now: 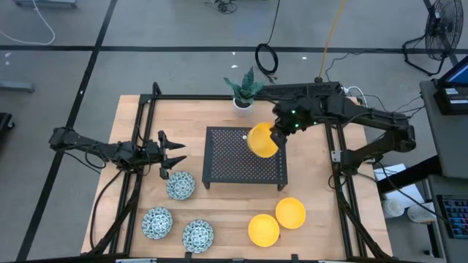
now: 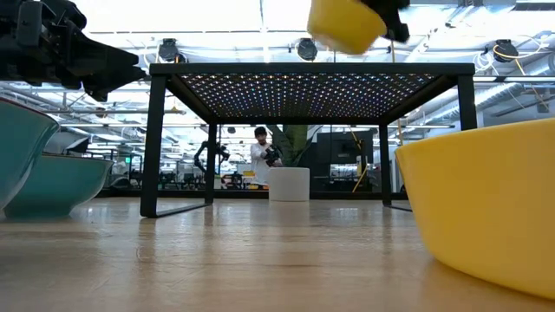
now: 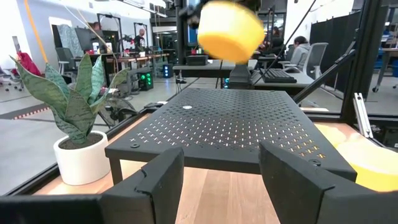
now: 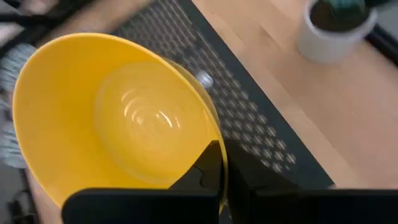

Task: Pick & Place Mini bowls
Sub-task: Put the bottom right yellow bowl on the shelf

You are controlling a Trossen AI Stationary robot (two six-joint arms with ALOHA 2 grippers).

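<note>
Holding yellow bowl, seemingly empty: right end effector, above rack.

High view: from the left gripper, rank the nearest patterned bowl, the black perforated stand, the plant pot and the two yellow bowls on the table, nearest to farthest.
From the left gripper, which is open:
1. Patterned bowl, just below it, toward the table's front.
2. Black perforated stand, to its right at mid-table.
3. Plant pot, at the far edge behind the stand.
4. Two yellow bowls on the table, front right; both are farthest.

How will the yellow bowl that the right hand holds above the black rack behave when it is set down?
The yellow bowl looks stiff and probably light: the right hand holds it by the rim alone. Its glossy inside suggests it may slip. Held tilted, it might rock on landing.
</note>
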